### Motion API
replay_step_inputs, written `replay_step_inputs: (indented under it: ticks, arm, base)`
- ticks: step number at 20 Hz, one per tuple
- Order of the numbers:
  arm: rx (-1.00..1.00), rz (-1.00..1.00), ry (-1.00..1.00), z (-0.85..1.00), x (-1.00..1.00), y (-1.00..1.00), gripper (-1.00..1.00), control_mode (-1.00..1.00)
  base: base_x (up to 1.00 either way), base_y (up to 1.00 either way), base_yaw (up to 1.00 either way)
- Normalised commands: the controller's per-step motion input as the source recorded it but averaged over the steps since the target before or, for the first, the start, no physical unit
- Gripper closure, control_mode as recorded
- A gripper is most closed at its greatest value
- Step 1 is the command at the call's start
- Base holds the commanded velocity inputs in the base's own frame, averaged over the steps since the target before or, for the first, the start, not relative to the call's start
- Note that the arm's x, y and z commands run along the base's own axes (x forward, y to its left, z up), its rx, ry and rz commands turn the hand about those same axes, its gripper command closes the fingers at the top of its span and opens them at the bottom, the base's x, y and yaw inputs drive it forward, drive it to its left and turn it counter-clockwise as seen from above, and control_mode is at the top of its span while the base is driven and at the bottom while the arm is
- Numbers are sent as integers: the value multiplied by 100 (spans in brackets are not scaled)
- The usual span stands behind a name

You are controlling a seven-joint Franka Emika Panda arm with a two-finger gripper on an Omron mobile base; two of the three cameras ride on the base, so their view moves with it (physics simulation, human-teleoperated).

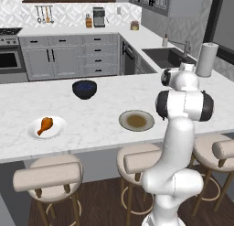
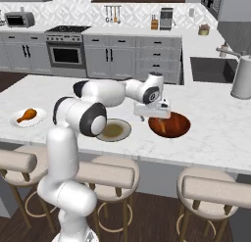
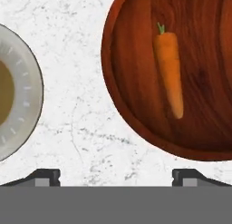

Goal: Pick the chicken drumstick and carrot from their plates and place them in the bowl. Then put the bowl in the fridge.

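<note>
Pincer (image 3: 116, 175) spread wide, nothing between its tips, hanging over the worktop (image 3: 77, 128) between the olive-centred plate (image 3: 18, 94) and the brown plate (image 3: 174, 73). Plate near the worktop's front edge. Brown plate just beside it, apart. Carrot (image 3: 170, 69) lies on the brown plate. Drumstick (image 1: 45, 125) lies on the white plate (image 1: 46, 127) toward the front left corner. Dark blue bowl (image 1: 84, 89) toward the far edge.

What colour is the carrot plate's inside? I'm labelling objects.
Reddish-brown with a wood grain, clearest in the hand view: the plate holds the carrot.
</note>
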Motion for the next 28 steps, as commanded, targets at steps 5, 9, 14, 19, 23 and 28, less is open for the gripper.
replay_step_inputs:
  ticks: [5, 9, 14, 19, 23, 28]
  arm:
    - [5, -21, 1, 23, -96, 54, -100, -100]
    - [2, -15, 0, 5, -94, 47, -100, -100]
    - [-9, -7, 1, 27, -70, 57, -100, -100]
    - [-6, 1, 0, 32, -49, 59, -100, -100]
    - [0, 4, 0, 21, -66, 38, -100, -100]
    - [0, 1, -3, 28, -46, 36, -100, -100]
  base:
    - [0, 0, 0]
    - [0, 0, 0]
    - [0, 0, 0]
    - [0, 0, 0]
    - [0, 0, 0]
    - [0, 0, 0]
